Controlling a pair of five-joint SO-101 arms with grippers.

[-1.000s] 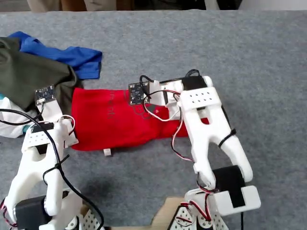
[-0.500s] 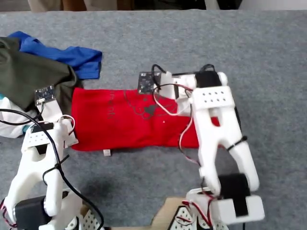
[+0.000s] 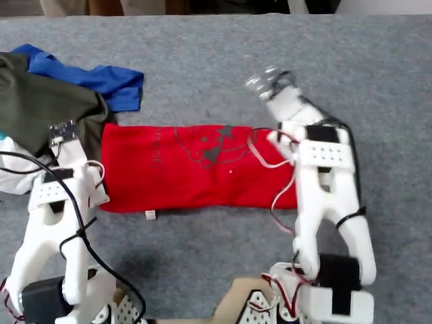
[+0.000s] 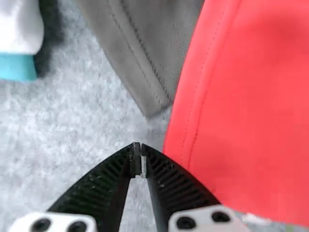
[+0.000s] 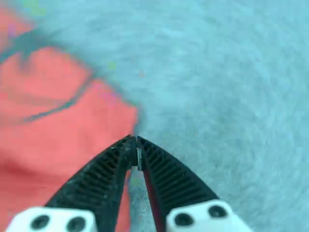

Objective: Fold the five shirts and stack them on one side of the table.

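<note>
A red shirt (image 3: 175,169) lies flat as a long rectangle in the middle of the grey table; it is also in the left wrist view (image 4: 241,96) and the right wrist view (image 5: 58,121). My left gripper (image 4: 140,154) is shut and empty, low over bare table just beside the shirt's left edge, by the left arm's tip (image 3: 71,145). My right gripper (image 5: 136,147) is shut with its tips at the shirt's far right corner. I see no cloth pinched between them. In the high view it appears blurred (image 3: 270,88) beyond the shirt's far edge.
An olive shirt (image 3: 40,101) lies crumpled at the far left over a blue shirt (image 3: 101,81), and a white and teal one (image 3: 10,175) sits at the left edge. The olive hem (image 4: 145,48) nearly touches the red shirt. Bare grey table (image 3: 378,88) lies to the right.
My right arm swept rightward along the red shirt, then swung toward the far side. The shirt's right end has spread out longer and flatter. The left arm has stayed still.
</note>
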